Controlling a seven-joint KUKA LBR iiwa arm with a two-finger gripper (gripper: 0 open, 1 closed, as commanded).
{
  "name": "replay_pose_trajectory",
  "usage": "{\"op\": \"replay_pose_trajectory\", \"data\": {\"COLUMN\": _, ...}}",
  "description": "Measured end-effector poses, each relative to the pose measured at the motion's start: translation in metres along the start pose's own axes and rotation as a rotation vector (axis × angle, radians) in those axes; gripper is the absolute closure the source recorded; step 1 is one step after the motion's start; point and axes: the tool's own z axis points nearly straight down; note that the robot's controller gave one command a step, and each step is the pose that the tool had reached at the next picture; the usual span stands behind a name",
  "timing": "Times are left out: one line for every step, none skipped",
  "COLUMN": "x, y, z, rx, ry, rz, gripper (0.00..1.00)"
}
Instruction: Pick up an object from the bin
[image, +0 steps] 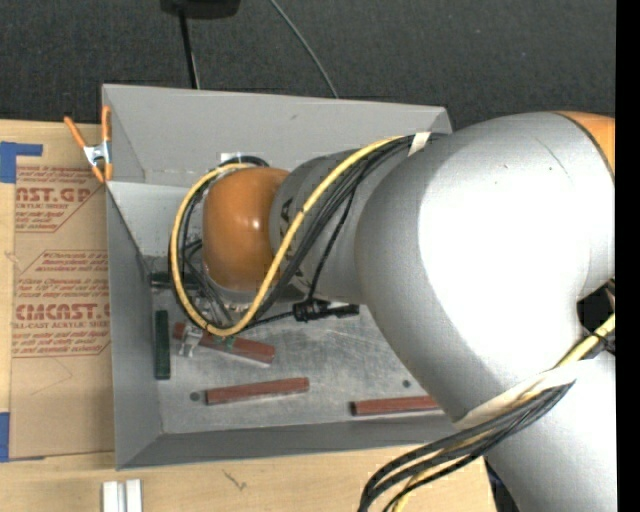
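Looking down from the camera view, we find the arm (480, 250) reaching in from the right across most of the bin (135, 400), its orange cover (238, 230) and looped cables (185, 270) hanging above the left half of the floor. Under that cover sits the gripper (197, 330), low and near the left wall. We cannot tell whether it is open or closed, because cover and cables hide too much of it. Just to its lower right lies a short stick (247, 349), red-brown and slightly tilted, one end tucked in at the gripper, though we cannot say whether they touch. On the other side a green stick (160, 345), dark and slim, lies along the left wall, close by. Nearer the front rim a long stick (256, 392) of the same red-brown rests flat, and a third stick (393, 406) lies well off to the right, partly under the arm. We judge this to be the approach or the grasp itself, with nothing seen lifted. The short stick looks our likeliest target. The next move, as we read it, calls for a firm grip across its narrow width, then a straight lift clear of the green stick and the wall.
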Motion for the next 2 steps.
{"op": "replay_pose_trajectory", "data": {"x": 0.0003, "y": -0.0003, "z": -0.0011, "rx": 0.0, "ry": -0.001, "rz": -0.001, "gripper": 1.0}}
{"op": "replay_pose_trajectory", "data": {"x": 0.0011, "y": -0.0014, "z": -0.0061, "rx": 0.0, "ry": 0.0, "rz": -0.002, "gripper": 1.0}}
